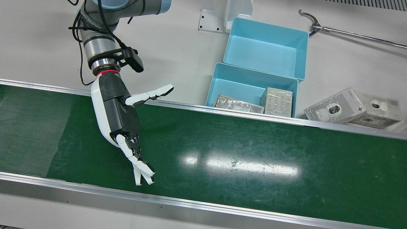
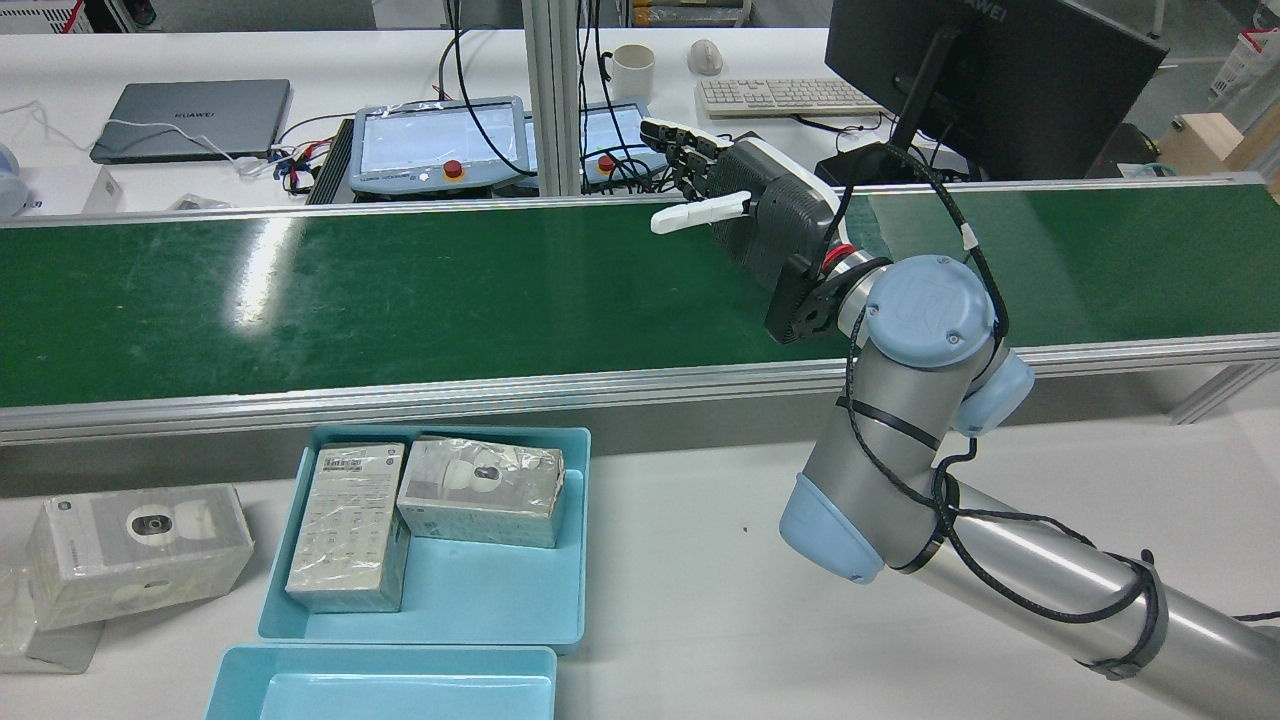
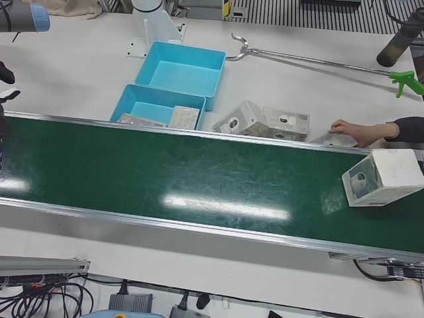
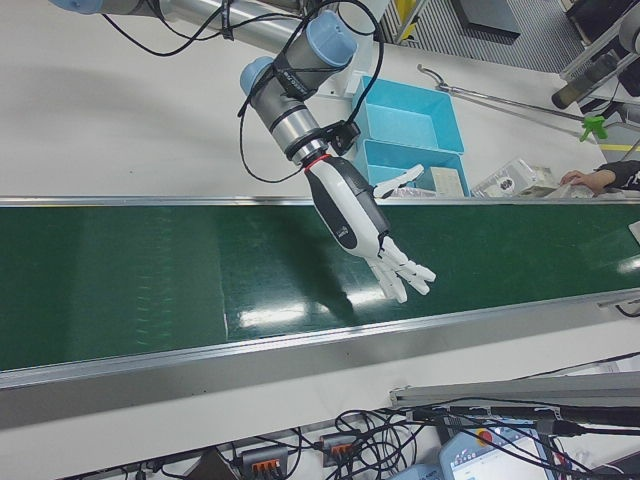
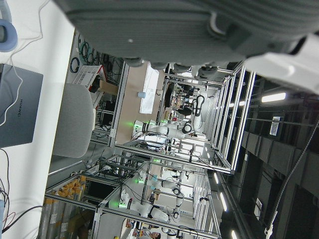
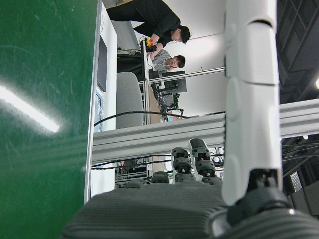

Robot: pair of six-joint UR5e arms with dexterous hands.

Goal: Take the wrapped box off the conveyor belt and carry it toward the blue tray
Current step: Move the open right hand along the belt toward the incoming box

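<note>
A wrapped white box [image 3: 384,177] with a camera pictured on it lies on the green belt [image 3: 199,179] at the far right end of the left-front view. My right hand [image 1: 124,117] hovers over the other part of the belt, open, fingers spread and pointing almost level, thumb stretched toward the trays, nothing in it. The rear view shows the same right hand [image 2: 750,215], palm turned to the belt's empty left stretch. The nearer blue tray [image 1: 222,84] holds two wrapped boxes. My left hand [image 5: 189,25] shows only as a grey palm in its own view, holding nothing.
A second, empty blue tray [image 1: 267,51] stands behind the first. More wrapped boxes [image 1: 353,108] lie on the table beside the trays, and a person's hand [image 3: 351,129] rests on one. A long hooked pole [image 1: 349,33] lies beyond them. Metal rails [image 1: 190,108] edge the belt.
</note>
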